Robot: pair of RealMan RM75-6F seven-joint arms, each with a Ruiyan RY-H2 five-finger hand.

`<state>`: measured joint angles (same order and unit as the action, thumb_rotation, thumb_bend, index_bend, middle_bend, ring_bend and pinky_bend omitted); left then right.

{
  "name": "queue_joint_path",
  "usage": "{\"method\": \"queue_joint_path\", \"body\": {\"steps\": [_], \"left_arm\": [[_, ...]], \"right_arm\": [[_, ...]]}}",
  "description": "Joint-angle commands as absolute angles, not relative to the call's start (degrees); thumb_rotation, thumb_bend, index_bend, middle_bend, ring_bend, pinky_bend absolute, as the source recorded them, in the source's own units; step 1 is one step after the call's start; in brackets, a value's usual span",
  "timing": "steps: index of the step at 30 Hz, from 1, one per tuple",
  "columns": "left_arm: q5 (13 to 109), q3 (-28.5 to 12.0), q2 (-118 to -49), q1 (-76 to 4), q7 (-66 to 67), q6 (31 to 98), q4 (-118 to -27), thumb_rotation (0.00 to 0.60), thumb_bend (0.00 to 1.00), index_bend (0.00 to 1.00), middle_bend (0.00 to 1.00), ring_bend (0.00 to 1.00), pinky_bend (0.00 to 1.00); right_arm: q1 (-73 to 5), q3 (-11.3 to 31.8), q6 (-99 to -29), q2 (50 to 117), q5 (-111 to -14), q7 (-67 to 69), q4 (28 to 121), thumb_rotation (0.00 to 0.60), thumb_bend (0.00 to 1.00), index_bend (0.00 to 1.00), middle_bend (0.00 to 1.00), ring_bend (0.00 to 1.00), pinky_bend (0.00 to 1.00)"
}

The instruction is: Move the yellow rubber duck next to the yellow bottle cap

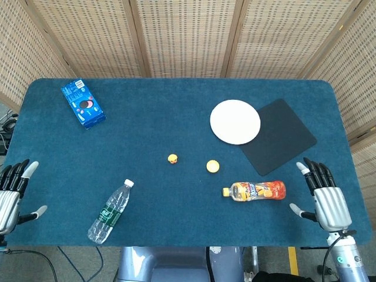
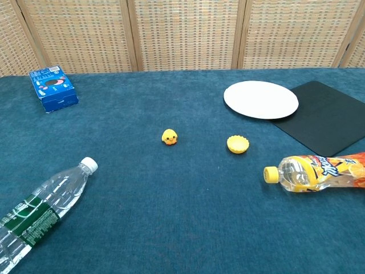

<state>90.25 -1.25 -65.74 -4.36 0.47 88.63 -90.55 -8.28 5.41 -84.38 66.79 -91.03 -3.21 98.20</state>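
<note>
A small yellow rubber duck (image 1: 173, 158) (image 2: 169, 137) stands near the middle of the blue table. A short way to its right lies the yellow bottle cap (image 1: 212, 166) (image 2: 238, 144), apart from the duck. My left hand (image 1: 12, 194) hovers at the table's left front edge, fingers spread, holding nothing. At the right front edge my right hand (image 1: 324, 197) is likewise spread and holds nothing. Neither hand shows in the chest view.
An orange drink bottle (image 1: 255, 190) (image 2: 316, 171) lies right of the cap. A clear water bottle (image 1: 109, 212) (image 2: 43, 211) lies front left. A white plate (image 1: 235, 121), a black mat (image 1: 280, 136) and a blue cookie box (image 1: 83, 104) sit further back.
</note>
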Motion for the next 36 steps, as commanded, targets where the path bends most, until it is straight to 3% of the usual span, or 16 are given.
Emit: {"method": "queue_joint_path", "body": {"steps": [1,10,19,25,36], "left_arm": [[90.1,-1.2,-65.7,-4.5,0.0,88.2,-90.4,0.6,0.11,0.0,0.0,0.0,0.0],[89.3,-1.3,-65.6,-5.1,-2.5,86.7,-89.4,0.6,0.11,0.0,0.0,0.0,0.0],[89.0,-1.3,-65.8,-5.7,-3.8,85.3,-88.7,0.6,0.11,0.0,0.0,0.0,0.0],[89.2,-1.2,-66.6,-6.3,-4.2,84.5,-87.7,0.6,0.11,0.0,0.0,0.0,0.0],[88.3,-1.1,-66.9,-6.7,-5.5,83.2,-86.8,0.6,0.11,0.0,0.0,0.0,0.0]], "right_arm": [[-12.7,8.4,-79.4,65.8,-89.2,-9.0,104.5,0.6,0.0,0.0,0.0,0.0,0.0],[-23.5,16.2,-67.9,71.4,-75.2,-20.9,111.9,0.6,0.0,0.06,0.0,0.0,0.0],[-35.8,22.1,-64.6,80.6,-60.3,-38.0,111.4,0.6,0.0,0.19,0.0,0.0,0.0],[-42.5,23.4,-65.4,87.6,-53.5,-44.4,108.6,0.6,0.0,0.29,0.0,0.0,0.0],[-50.3,22.9,-65.1,97.3,-45.7,-48.2,100.5,0.6,0.03,0.31,0.0,0.0,0.01]]}}
